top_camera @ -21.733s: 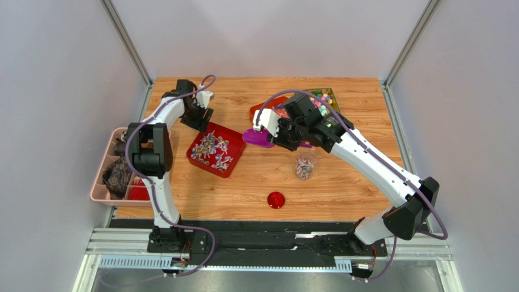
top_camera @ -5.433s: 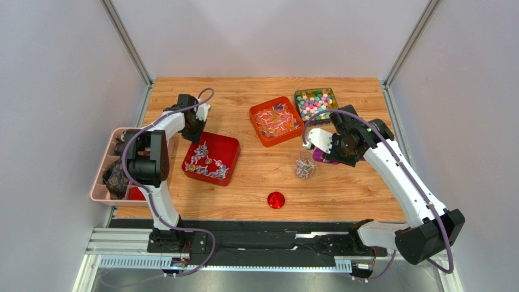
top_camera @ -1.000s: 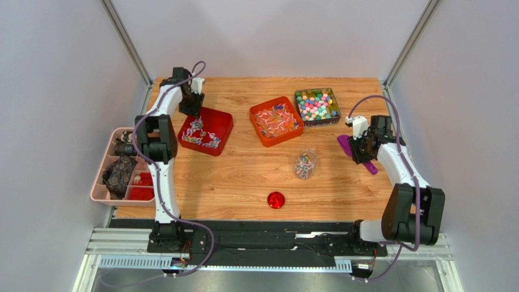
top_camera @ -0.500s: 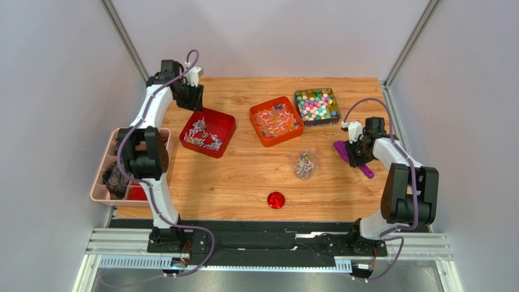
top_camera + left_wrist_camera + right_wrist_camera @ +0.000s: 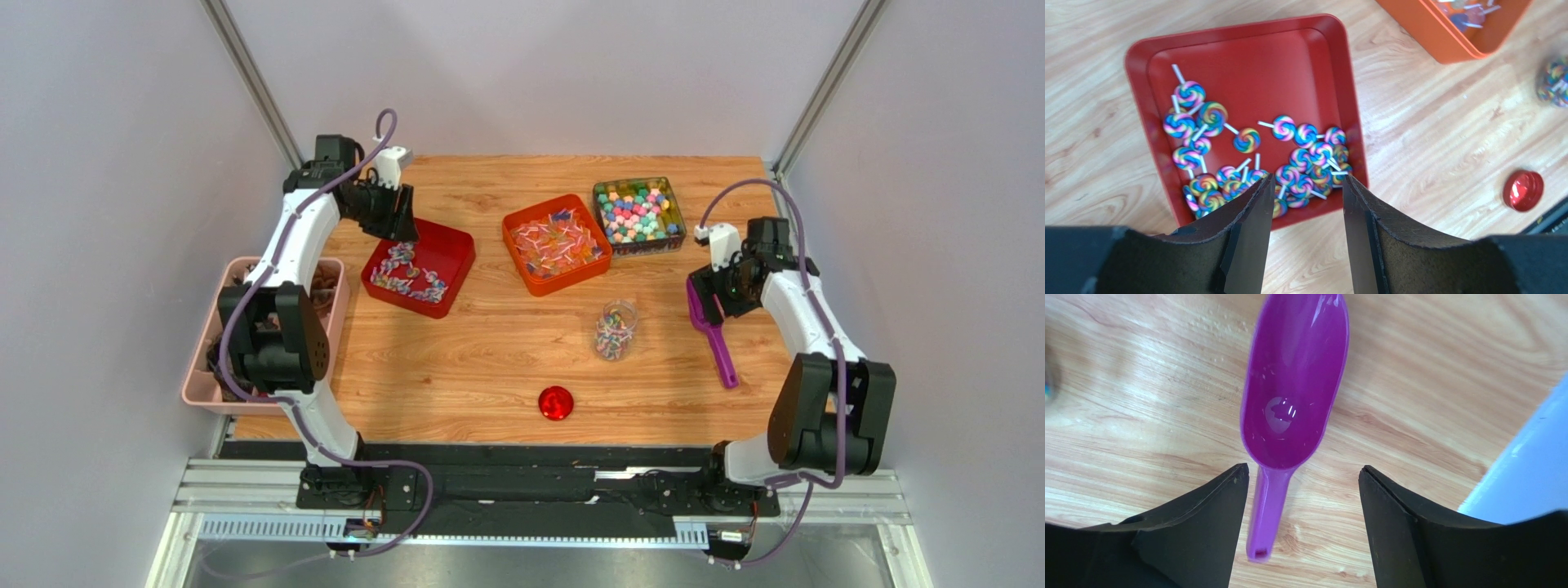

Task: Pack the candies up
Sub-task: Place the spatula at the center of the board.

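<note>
The left gripper [image 5: 1306,184], jaws apart, hangs above the left side of the red tray [image 5: 1247,55], the candies [image 5: 1247,139] heaped in it beneath the tips. The right gripper [image 5: 1303,471], jaws apart, straddles the purple scoop [image 5: 1296,386] lying free on the table [image 5: 491,368]. The left wrist view shows swirled lollipops; only the top view shows the clear box [image 5: 644,249] of more candies, far right.

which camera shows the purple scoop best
The right wrist view: the scoop fills the frame, bowl empty, handle toward the camera, lying on the table. The top view shows it small, partly under the right gripper. The left wrist view does not show it.
</note>
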